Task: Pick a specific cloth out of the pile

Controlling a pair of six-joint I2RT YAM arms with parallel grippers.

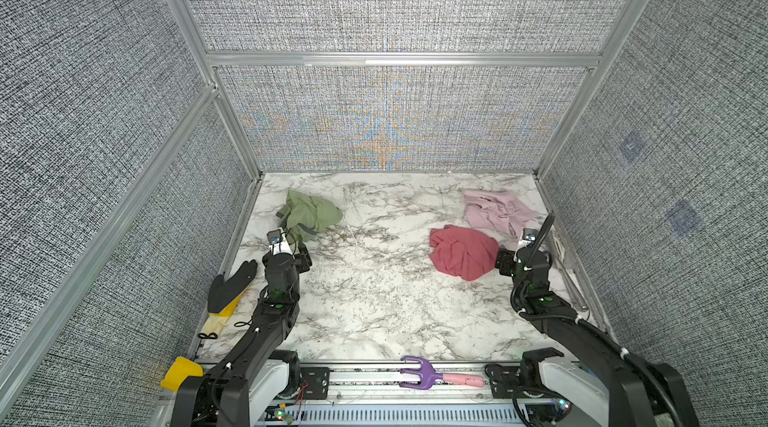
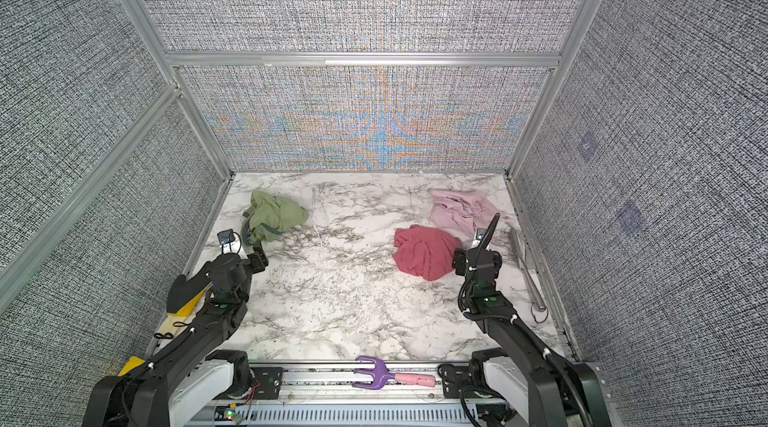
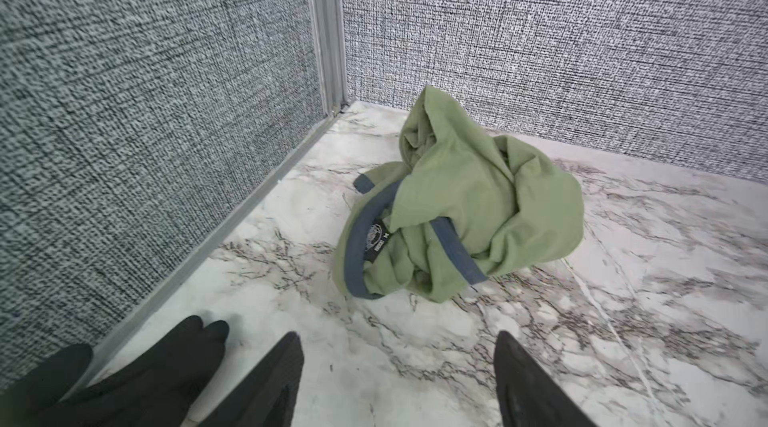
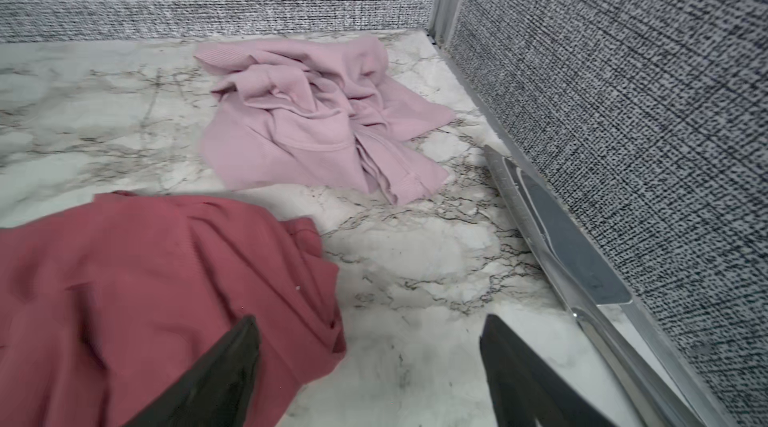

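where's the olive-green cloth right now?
In both top views the olive-green cloth lies alone on the marble table, near its far-left corner, just ahead of the open left gripper.

We record two arms.

- **Left arm** (image 1: 245,352), seven o'clock in both top views: matte black boxy links, white cable ties (image 1: 257,328), a green indicator light (image 1: 279,305). Left base housing (image 1: 272,379) is white, with thin red wires (image 1: 306,388) beside it.
- **Right arm** (image 1: 598,342), five o'clock: the same black links. Right base housing (image 1: 561,371) is white, and a ribbed black cable (image 1: 542,234) runs off the wrist.
- **Wrists:** we note a small grey camera module (image 1: 274,236) atop each.
- **Left gripper** (image 3: 399,335) and **right gripper** (image 4: 370,319): black, tapered, wedge-shaped fingers (image 3: 274,379).
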